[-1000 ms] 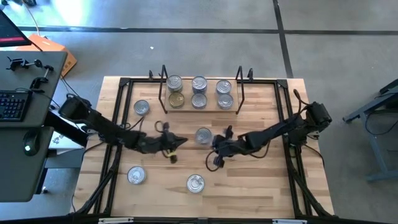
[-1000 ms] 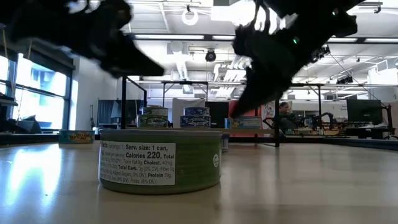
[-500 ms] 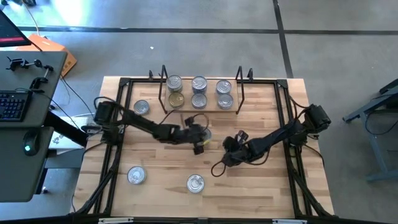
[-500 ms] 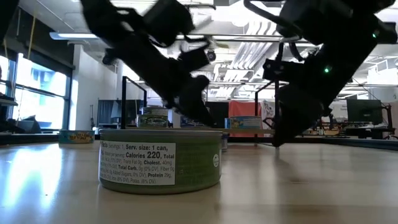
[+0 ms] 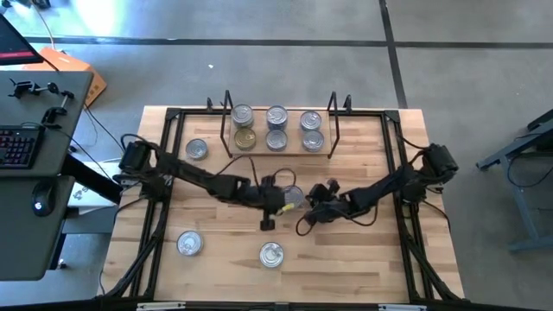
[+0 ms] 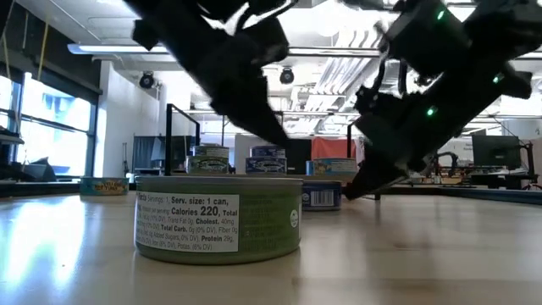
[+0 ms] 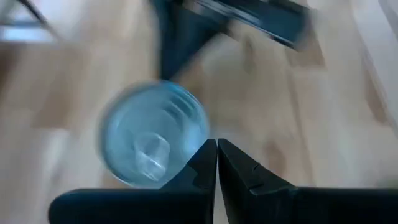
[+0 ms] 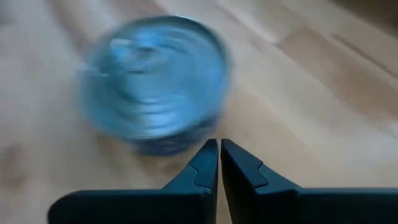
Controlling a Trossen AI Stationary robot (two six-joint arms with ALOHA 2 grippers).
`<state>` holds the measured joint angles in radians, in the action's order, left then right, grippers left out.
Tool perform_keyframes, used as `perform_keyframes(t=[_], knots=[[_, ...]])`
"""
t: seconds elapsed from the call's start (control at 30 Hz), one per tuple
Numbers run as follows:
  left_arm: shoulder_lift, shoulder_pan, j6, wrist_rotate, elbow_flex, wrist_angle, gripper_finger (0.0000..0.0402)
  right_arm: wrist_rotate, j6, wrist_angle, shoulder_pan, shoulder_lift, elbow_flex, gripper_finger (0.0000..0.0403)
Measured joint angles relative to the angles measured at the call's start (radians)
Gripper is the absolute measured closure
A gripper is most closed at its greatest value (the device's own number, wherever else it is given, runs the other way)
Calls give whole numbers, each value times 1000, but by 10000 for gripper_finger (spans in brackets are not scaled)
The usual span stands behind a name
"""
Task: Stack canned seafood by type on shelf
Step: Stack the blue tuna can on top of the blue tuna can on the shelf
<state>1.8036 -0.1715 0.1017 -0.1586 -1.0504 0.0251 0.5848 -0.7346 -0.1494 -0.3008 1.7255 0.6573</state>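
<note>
A silver-lidded tin with a blue label (image 5: 292,197) stands on the tabletop at mid-table, also in the low view (image 6: 323,196). My left gripper (image 5: 278,206) is shut, its tips above the tin's left side (image 7: 154,134). My right gripper (image 5: 313,197) is shut, low over the table at the tin's right side (image 8: 155,84). The shelf (image 5: 278,151) at the far middle holds several tins in two rows, one of them gold (image 5: 245,138). My left gripper's shut fingertips (image 7: 208,152) hover a little above the blue-label tin, pointing down at a slant. My right gripper's shut fingertips (image 8: 214,152) stand just short of the tin's side wall; I cannot tell whether they touch it.
Loose tins stand at the far left (image 5: 197,149), the near left (image 5: 188,244) and the near middle (image 5: 271,254); the last, with a green label (image 6: 218,222), fills the low view's foreground. The shelf's black upright ends (image 5: 227,121) rise at the far side.
My left gripper has moved a little to the right and down, toward the blue-label tin. My right gripper drew back toward the right, then came in again at the tin's right side. The tin has slid a little toward the near right.
</note>
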Motion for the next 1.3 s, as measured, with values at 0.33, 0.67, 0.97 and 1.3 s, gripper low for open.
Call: perform_keyframes(t=[0.33,0.67,0.97,1.3], knots=[[97,-25,6,-56,37,-18,394,-119,35,-116,93,69,4,392],[-2,7,189,-338,36,397,394,-281,120,-165,-9,66,11,392],[-56,-68,167,-396,85,304,394,-232,240,-166,-69,66,11,392],[-41,-114,-145,-174,190,-336,341,-215,246,-148,-110,66,11,392]])
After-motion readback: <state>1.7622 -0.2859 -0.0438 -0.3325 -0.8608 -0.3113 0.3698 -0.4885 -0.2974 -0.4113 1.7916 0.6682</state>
